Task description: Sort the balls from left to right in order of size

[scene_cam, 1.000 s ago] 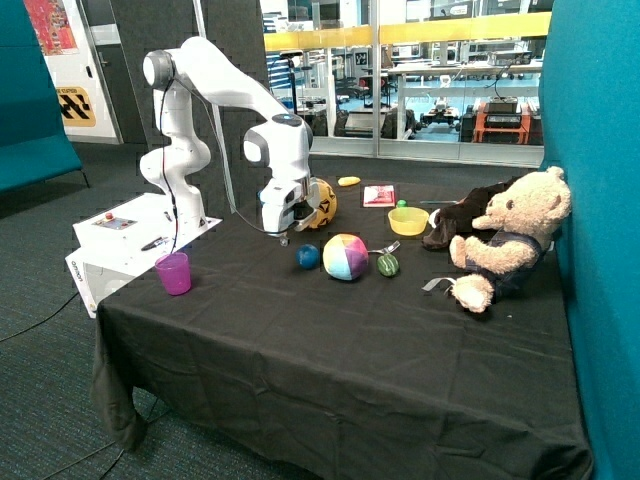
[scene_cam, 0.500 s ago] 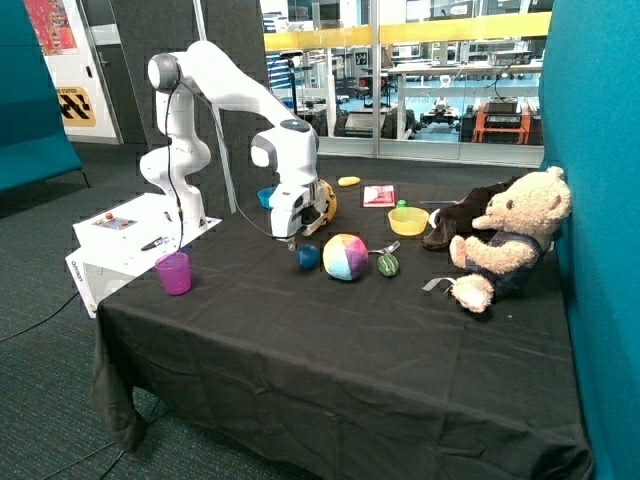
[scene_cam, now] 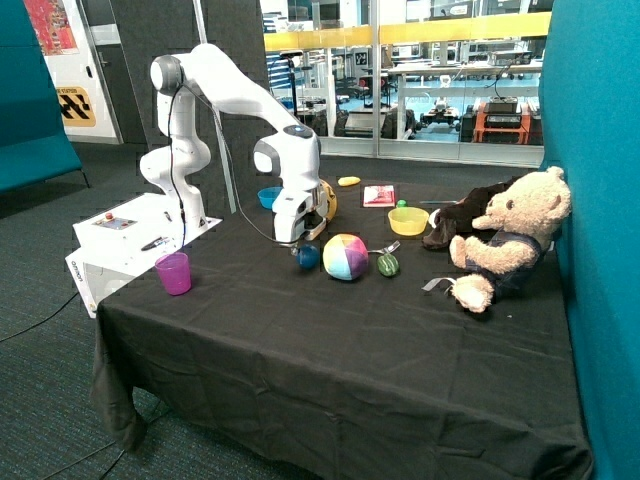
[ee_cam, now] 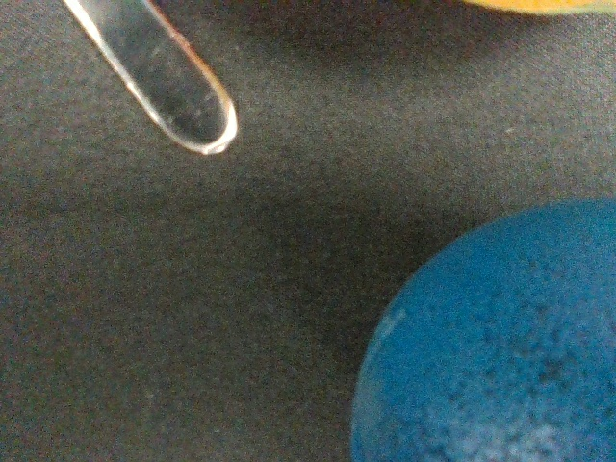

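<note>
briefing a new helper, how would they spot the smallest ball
Start at the white robot arm and follow it down to its claw. Just below sits the small blue ball, plain and smaller than the pastel panelled ball beside it.

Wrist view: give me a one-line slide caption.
Gripper just above the black tablecloth, beside the small blue ball, nothing held.

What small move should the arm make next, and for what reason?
Probably a short descent with a small sideways shift to centre the pincer over the blue ball. In the outside view the pincer hovers just above and beside the ball; in the wrist view the ball sits off to one corner, not beneath the one visible fingertip.
</note>
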Robot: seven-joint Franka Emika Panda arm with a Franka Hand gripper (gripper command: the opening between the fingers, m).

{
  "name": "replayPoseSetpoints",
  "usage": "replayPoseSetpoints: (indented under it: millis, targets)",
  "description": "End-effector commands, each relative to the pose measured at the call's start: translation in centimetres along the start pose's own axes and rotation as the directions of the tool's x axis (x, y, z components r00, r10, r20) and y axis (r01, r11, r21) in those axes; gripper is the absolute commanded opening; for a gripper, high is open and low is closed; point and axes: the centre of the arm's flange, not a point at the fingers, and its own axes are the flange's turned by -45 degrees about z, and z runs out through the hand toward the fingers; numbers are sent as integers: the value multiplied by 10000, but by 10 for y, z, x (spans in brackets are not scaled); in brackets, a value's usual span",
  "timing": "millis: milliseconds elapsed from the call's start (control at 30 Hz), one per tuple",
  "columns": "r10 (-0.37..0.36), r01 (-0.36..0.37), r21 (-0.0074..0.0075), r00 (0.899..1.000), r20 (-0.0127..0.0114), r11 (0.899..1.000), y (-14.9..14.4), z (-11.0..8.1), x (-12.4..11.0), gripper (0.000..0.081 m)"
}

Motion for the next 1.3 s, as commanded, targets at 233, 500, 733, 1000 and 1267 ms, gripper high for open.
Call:
replayPoseSetpoints:
  millis: [233, 500, 733, 1000, 1267]
  targets:
    - [41, -41, 7, 10000, -16, 10000, 7, 15, 1, 732]
    - [-21, 21, 7, 10000, -16, 10000, 3, 23, 3, 722]
    - [-58, 58, 6, 10000, -16, 10000, 1, 25, 6, 690]
    - [9, -9, 7, 10000, -16, 10000, 3, 25, 8, 171]
    - [-5, 5, 7, 10000, -16, 10000, 4, 24, 8, 1]
